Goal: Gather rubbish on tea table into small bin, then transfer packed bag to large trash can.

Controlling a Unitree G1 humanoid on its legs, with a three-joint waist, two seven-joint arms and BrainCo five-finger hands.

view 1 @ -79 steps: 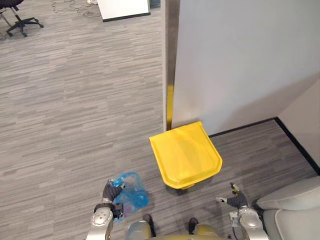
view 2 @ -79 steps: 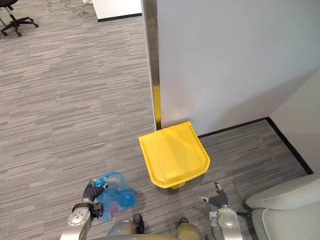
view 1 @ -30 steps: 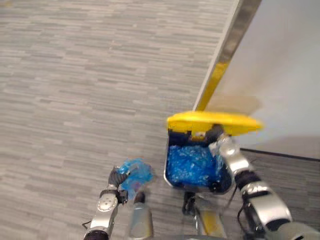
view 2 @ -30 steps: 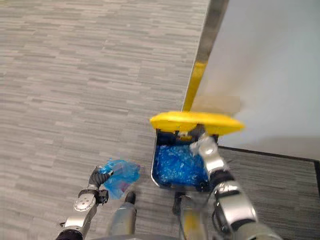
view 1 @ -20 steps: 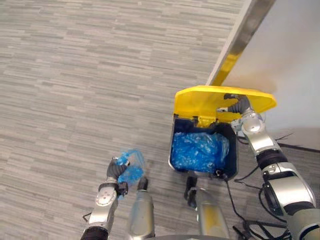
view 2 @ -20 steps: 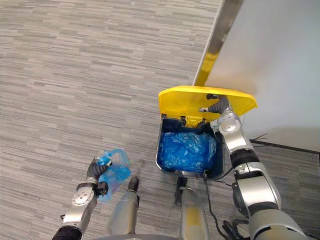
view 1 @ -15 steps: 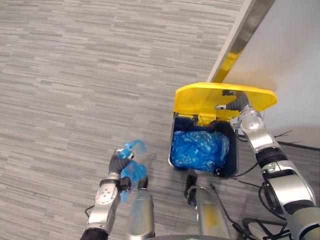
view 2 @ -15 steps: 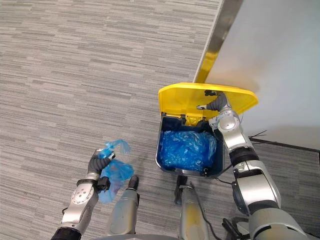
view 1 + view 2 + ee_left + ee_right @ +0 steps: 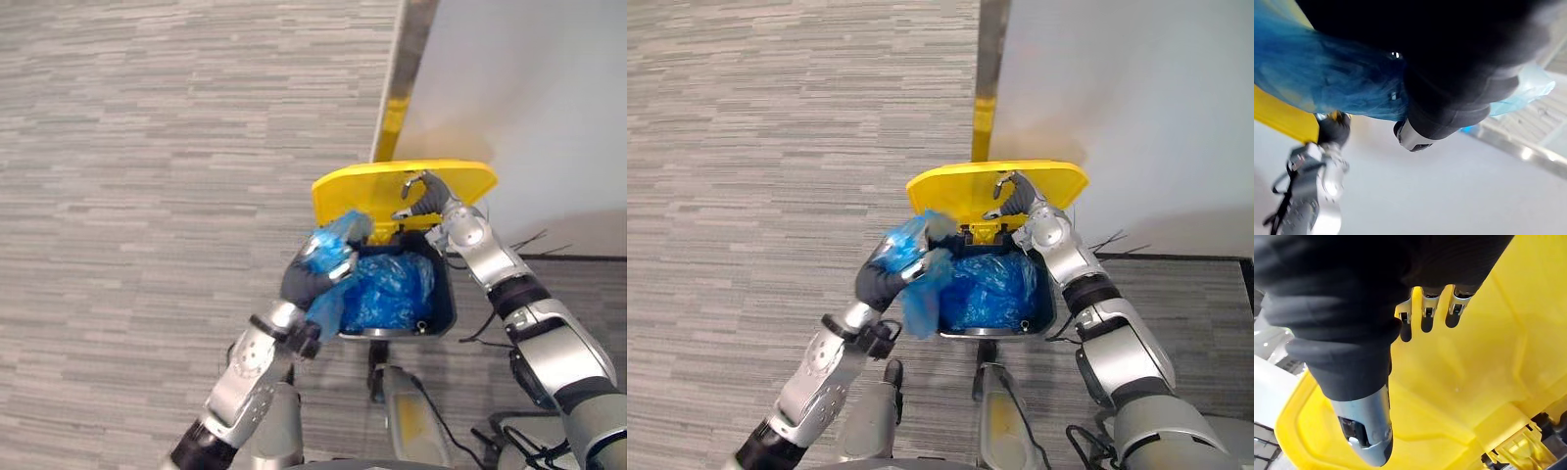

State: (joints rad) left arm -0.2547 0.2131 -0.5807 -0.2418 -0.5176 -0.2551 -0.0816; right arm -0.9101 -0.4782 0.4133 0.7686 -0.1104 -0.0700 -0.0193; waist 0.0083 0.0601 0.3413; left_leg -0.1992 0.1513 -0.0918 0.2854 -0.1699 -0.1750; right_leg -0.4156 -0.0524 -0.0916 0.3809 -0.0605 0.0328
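Left robot hand (image 9: 306,281) gripped my crinkly blue plastic bag (image 9: 335,235) over the dark bin's (image 9: 447,299) rim; my right robot hand (image 9: 429,199), fingers loosely extended, propped its smooth yellow lid (image 9: 358,191) open.

Saw grey, streaked carpet floor (image 9: 147,196) running out to the edges. Spotted a large trash can (image 9: 446,299) standing upright on it, dark-bodied, tucked in by the foot of a white wall (image 9: 529,78). Caught its yellow lid (image 9: 358,191) tipped up toward that wall, crumpled blue liner (image 9: 392,284) showing inside. Noted a metal post (image 9: 416,24) at the wall's edge, yellow low down, and black skirting (image 9: 588,258) along the wall's foot.
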